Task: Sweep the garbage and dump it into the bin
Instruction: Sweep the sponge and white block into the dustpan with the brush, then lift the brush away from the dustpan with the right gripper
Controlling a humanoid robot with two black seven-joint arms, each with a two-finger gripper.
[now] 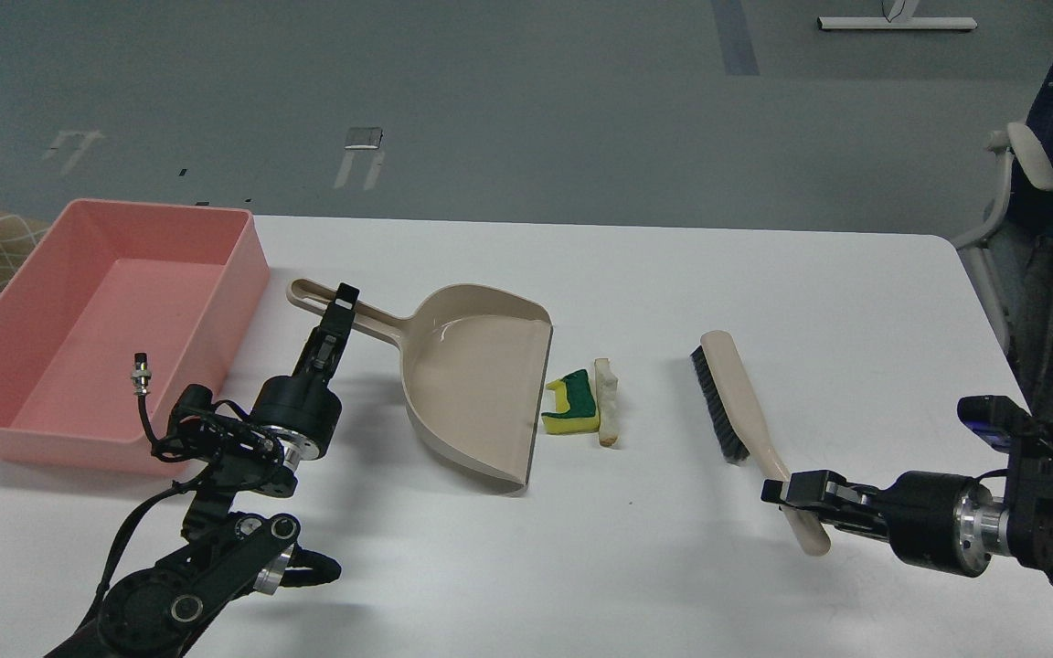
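Observation:
The garbage lies mid-table: a yellow sponge piece with a dark green top (572,408) and a pale bread-like strip (607,402) just right of it. A beige dustpan (476,384) stands tilted with its open lip close to the left of the sponge. My left gripper (341,306) is shut on the dustpan's handle. My right gripper (787,493) is shut on the handle of a beige brush with black bristles (735,397), which sits right of the scraps, a gap between them. The pink bin (106,320) stands at the left, with nothing showing inside.
The white table (636,567) ends at its right edge near an office chair (1011,183). Grey floor lies beyond the far edge. A cable with a metal plug (141,375) sticks up from my left arm beside the bin.

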